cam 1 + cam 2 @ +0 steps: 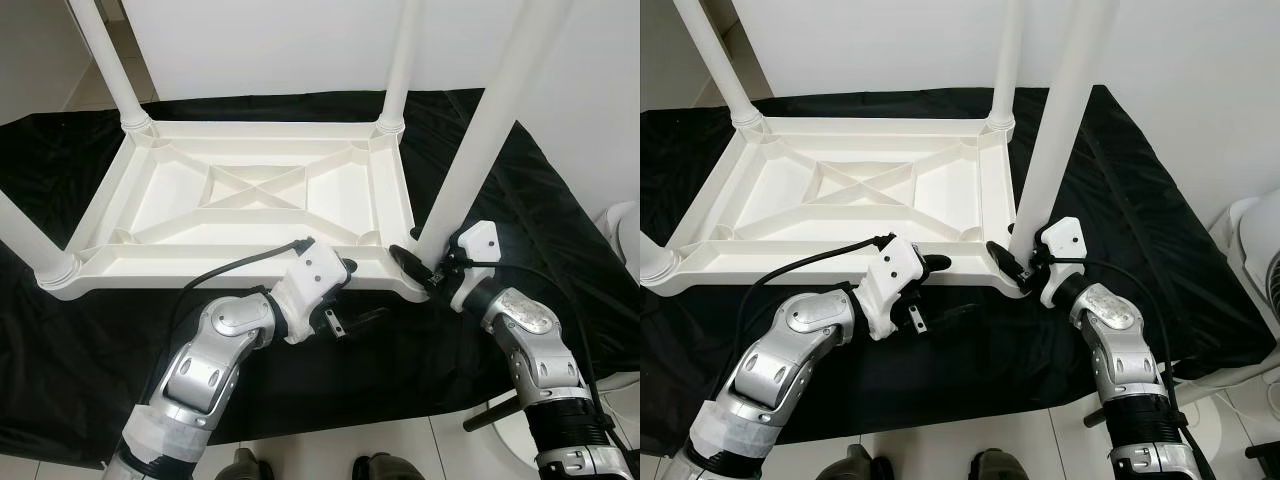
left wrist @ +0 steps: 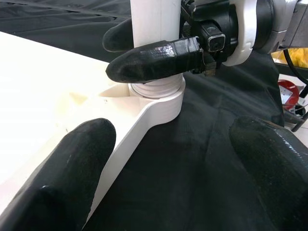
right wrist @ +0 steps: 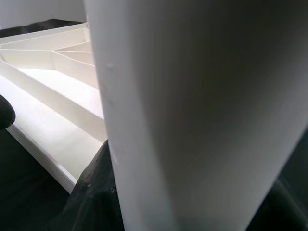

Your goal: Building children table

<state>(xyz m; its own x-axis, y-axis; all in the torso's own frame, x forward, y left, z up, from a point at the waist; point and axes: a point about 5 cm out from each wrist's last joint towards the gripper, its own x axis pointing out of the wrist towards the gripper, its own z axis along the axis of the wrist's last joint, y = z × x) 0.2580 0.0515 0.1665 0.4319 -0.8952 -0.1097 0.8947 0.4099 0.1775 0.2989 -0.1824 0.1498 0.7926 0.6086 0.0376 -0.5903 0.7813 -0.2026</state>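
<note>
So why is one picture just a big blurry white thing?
In the right wrist view, the white table leg sits so close to the camera that it is out of focus; in the left wrist view, the black fingers nearest the lens blur too; both eye views are sharp and evenly lit.

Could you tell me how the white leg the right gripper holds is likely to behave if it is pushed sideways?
The leg looks stiff, smooth, probably slippery. Tall and upright, it could lever in its socket. The right gripper clamps it low, giving little control.
</note>
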